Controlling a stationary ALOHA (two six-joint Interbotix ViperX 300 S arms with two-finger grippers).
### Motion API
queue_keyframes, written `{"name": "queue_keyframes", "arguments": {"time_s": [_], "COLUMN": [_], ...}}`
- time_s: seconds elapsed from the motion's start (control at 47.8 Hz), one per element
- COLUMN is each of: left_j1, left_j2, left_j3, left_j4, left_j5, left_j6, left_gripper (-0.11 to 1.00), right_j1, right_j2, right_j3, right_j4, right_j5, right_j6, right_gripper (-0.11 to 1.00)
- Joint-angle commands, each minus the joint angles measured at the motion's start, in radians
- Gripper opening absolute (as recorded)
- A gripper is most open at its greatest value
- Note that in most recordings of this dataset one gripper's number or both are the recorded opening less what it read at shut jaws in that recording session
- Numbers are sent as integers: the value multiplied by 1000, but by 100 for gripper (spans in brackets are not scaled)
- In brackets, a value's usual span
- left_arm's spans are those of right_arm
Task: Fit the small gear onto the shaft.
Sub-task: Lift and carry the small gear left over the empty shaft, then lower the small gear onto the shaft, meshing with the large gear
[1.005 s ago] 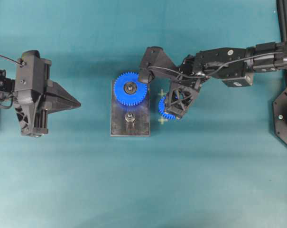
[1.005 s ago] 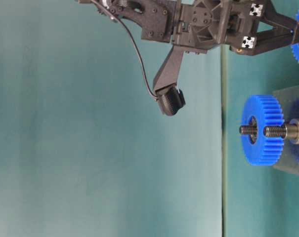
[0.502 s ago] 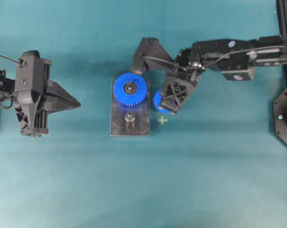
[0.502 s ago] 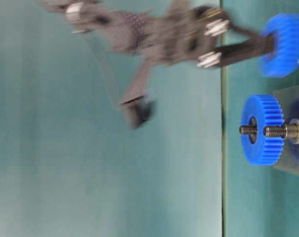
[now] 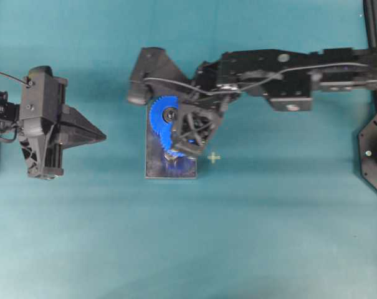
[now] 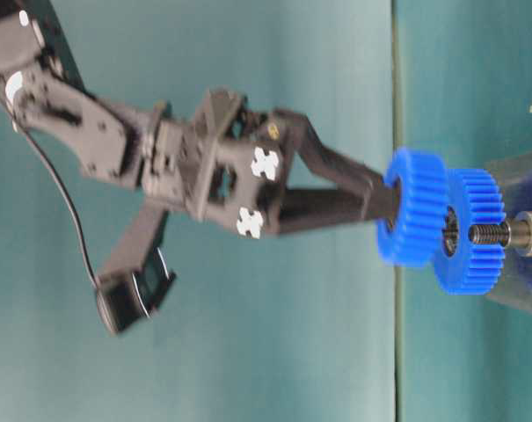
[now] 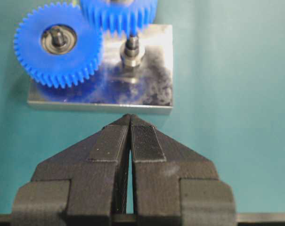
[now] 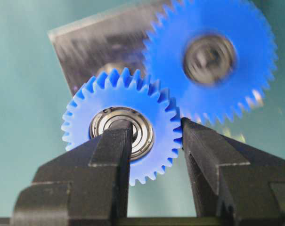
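- Your right gripper (image 8: 154, 155) is clamped on the small gear (image 8: 122, 123): one finger sits in the bearing bore, the other presses the toothed rim from outside.
- In the table-level view, the small gear (image 6: 412, 219) hangs above the plate, off the shaft (image 6: 501, 234), with the shaft's threaded tip just showing beyond the gear's face.
- From overhead, the right gripper (image 5: 191, 132) covers most of the small gear; only a sliver of blue shows at its lower edge, over the plate (image 5: 156, 168) near the shaft.
- The larger gear (image 5: 160, 116) sits on its own hub at the far end of the plate, partly hidden by your right arm.
- In the left wrist view, the shaft (image 7: 132, 51) stands upright on the plate (image 7: 151, 89), with the small gear (image 7: 119, 16) above and behind it, and the larger gear (image 7: 57, 44) beside it.
- Your left gripper (image 7: 129, 141) is closed with its pads together, holding nothing, well apart from the plate on the teal table (image 5: 269, 237).
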Motion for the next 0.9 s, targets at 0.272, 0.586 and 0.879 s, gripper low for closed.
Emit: {"name": "queue_keyframes", "arguments": {"time_s": [0.272,0.586,0.879], "left_j1": [0,0,0], "left_j2": [-5,-5,-3], "left_j3": [-8,0,3], "left_j4": [3,3,3], "left_j5": [-5,-8,-9], "left_j6": [-2,-2,-2], "left_gripper": [0,0,0], "right_j1": [23,23,26], "right_j2": [51,60,80], "right_j3": [-80,-80,-80], "right_j4": [2,2,38], "right_j5": [18,37,44], "right_j6": [2,3,3], "right_gripper": [35,35,35]}}
